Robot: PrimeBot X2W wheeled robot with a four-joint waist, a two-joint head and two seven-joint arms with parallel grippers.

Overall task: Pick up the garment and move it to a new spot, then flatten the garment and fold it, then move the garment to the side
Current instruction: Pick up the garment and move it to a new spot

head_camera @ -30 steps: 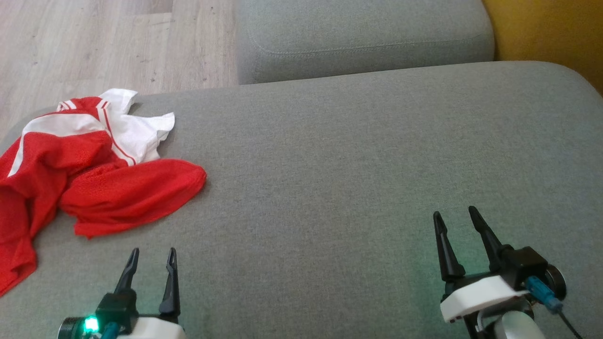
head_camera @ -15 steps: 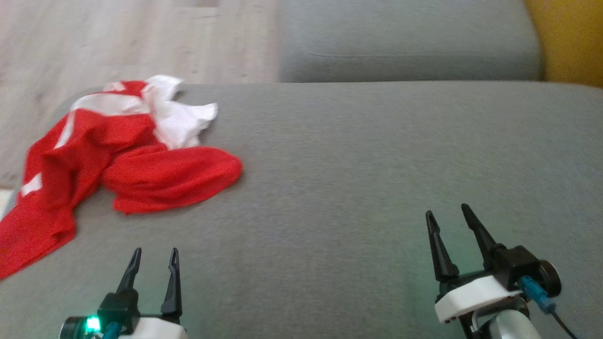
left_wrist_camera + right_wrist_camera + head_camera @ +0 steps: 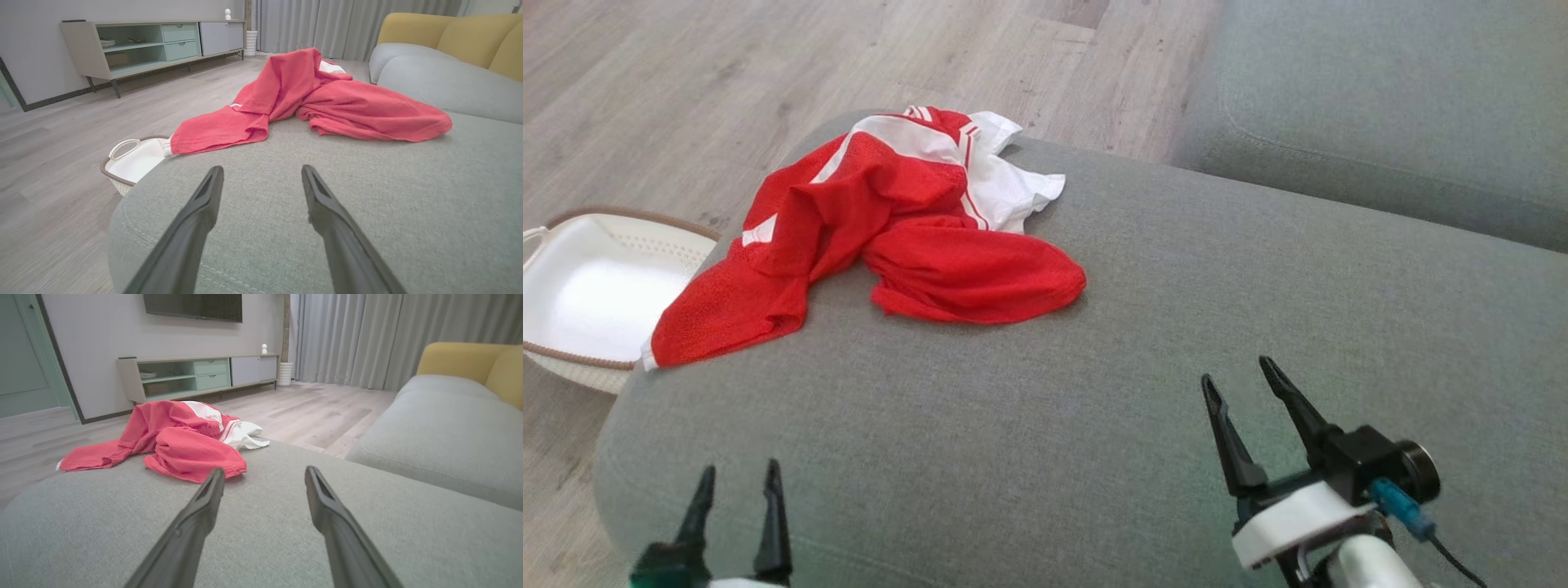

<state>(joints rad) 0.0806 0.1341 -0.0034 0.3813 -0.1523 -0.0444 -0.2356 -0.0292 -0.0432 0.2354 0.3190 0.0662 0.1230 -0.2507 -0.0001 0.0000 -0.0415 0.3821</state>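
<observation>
- Garment (image 3: 890,229) lies crumpled at the far-left corner of the grey cushion (image 3: 1094,392), one end reaching the edge just by the white basket (image 3: 580,286) on the floor.
- L gripper (image 3: 739,467): my jaws apart, nothing btwn them, low over the cushion and aimed at the cloth. Prob. set for the reach.
- R gripper (image 3: 1236,369): jaws apart too, empty, well apart from the garment.
- Pick-up not yet begun. Bare cushion ahead looks like the new spot.
</observation>
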